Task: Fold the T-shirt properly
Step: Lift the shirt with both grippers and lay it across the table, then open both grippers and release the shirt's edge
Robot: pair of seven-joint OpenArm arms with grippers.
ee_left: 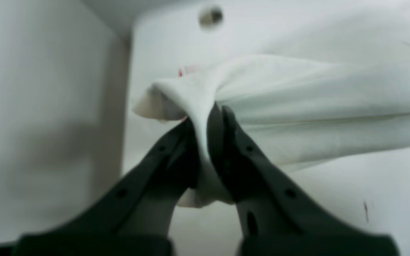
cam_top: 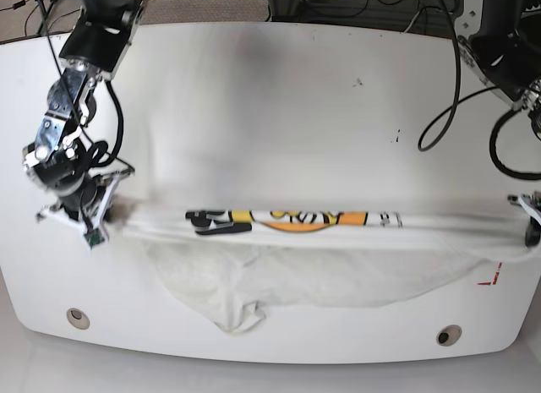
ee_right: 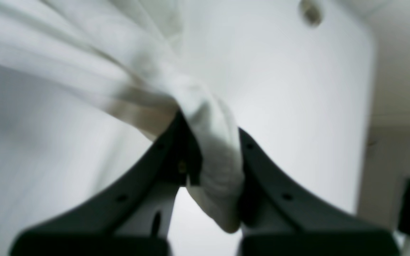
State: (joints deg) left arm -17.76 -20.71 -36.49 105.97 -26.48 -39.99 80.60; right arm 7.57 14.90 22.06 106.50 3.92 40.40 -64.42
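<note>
Base view shows us both grippers, left gripper (ee_left: 208,117) and right gripper (ee_right: 208,128), pinching the stretched T-shirt (cam_top: 296,241); we should keep tension even while folding.

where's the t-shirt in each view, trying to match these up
Left wrist: T-shirt spreads from centre to right edge, a bunched end pinched in the shut left gripper.
Right wrist: it fills the upper left, a bunched end pinched in the shut right gripper.
Base: stretched across the table's near half, print strip facing up.
Shared landmark: a round table hole shows in every view.
</note>
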